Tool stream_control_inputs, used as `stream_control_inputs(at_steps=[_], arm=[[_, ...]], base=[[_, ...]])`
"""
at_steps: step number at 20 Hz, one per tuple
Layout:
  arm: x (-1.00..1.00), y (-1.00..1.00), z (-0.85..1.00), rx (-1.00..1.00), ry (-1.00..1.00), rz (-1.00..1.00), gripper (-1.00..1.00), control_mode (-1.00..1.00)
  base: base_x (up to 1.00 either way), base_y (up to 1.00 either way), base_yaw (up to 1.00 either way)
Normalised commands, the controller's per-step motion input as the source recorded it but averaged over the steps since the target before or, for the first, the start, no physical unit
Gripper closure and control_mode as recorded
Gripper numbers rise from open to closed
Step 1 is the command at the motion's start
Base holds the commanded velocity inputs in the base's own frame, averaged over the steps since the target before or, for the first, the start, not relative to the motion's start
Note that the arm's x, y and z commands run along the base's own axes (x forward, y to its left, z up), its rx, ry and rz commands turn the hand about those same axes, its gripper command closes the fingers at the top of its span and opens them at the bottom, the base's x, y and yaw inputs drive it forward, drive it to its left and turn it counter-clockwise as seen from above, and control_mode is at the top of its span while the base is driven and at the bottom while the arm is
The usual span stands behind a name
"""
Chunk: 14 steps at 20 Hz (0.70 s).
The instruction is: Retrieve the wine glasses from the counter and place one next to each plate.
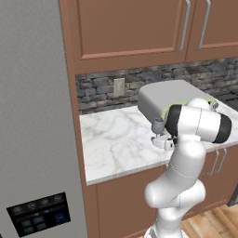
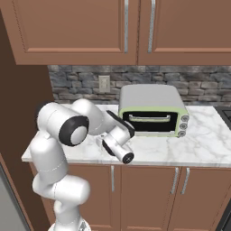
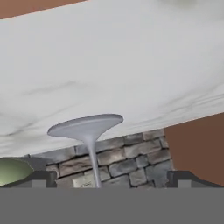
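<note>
a white robot arm with dark joints rises from its base, bends sharply at a rounded elbow and reaches forward and down over the surface (image 2: 198, 140). the end effector (image 3: 113, 178) sits low, turned nearly upside down, its two small dark fingertips (image 3: 41, 178) spread wide apart with the stem of a wine glass between them.

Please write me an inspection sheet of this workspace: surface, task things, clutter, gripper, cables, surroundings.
Surface: white marble counter, brown cabinet fronts below.
Task things: one wine glass standing on the counter in front of the toaster oven; foot and stem seen between the fingers; plates nothing seen.
Clutter: toaster oven against the backsplash.
Gripper: gripper open, around the glass stem, not closed.
Cables: nothing seen.
Surroundings: stone backsplash with wall outlet, upper cabinets, grey refrigerator.
</note>
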Motion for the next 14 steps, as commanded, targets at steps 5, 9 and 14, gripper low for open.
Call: stream_control_inputs(at_steps=[5,9,14], arm=[[0.22,0.00,-0.04,0.00,0.04,-0.04,-1.00,-1.00],[0.23,0.00,-0.01,0.00,0.01,-0.03,-1.00,-1.00],[0.24,0.00,-0.08,0.00,0.01,-0.03,1.00,-1.00]], base=[[0.00,0.00,0.00],[0.00,0.00,0.00],[0.00,0.00,0.00]])
